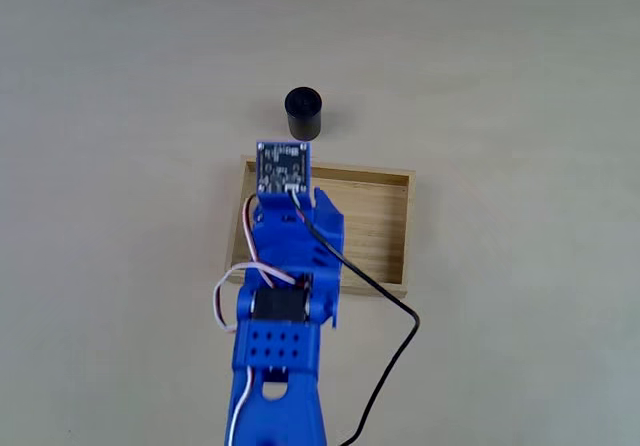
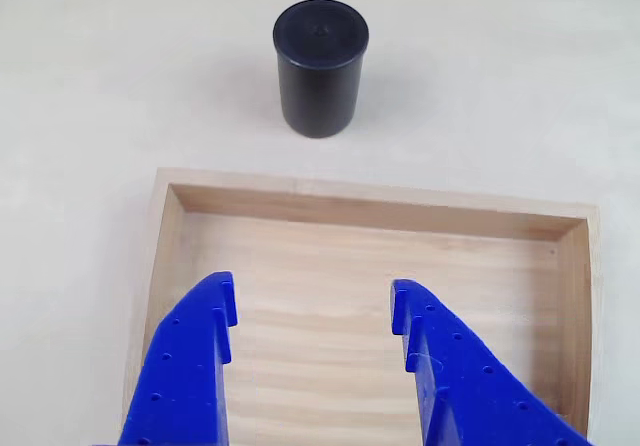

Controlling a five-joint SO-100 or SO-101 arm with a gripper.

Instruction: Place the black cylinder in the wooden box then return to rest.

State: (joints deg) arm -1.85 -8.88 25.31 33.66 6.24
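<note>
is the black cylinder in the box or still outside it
Outside. The black cylinder stands upright on the table beyond the wooden box's far wall; the box floor is bare.

A pale beige worktop (image 1: 520,76) carries everything — matte, faintly streaked along its width, evenly lit, reaching all four edges of the fixed view. In the other view the same surface (image 2: 90,86) runs across the top and down the left edge — smooth, off-white, with only a soft shadow on it.
</note>
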